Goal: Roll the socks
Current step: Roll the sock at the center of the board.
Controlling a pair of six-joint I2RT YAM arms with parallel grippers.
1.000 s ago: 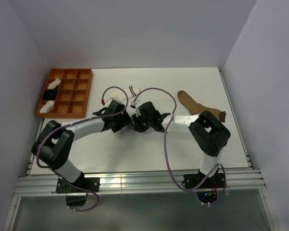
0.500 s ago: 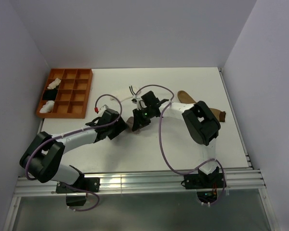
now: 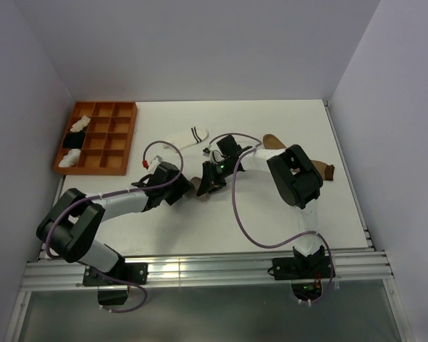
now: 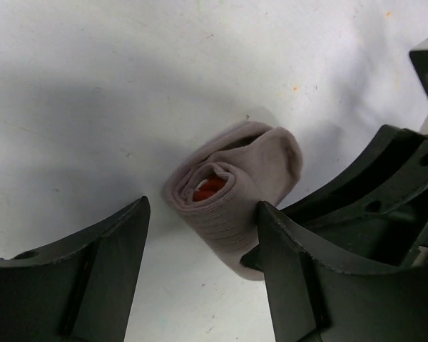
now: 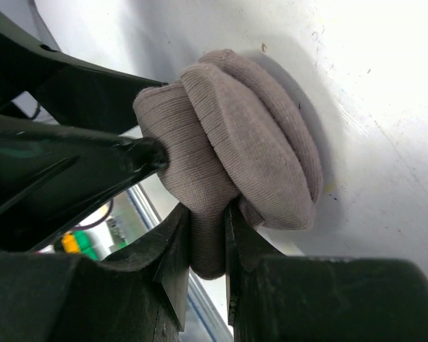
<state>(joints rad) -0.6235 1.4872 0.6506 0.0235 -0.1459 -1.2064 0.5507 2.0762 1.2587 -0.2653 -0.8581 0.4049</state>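
The top camera hangs high above and behind the arm bases (image 3: 114, 274), looking down and forward across the whole bench (image 3: 271, 121) from well back. The left wrist camera rides low over the bench, peering out between the fingers of the left gripper (image 4: 201, 214) at the grey sock (image 4: 235, 185) close by. The right wrist camera sits closer yet (the knit ribs show), tilted sideways behind the right gripper (image 5: 208, 249). All three views share that sock, a small lump at mid-bench from above.
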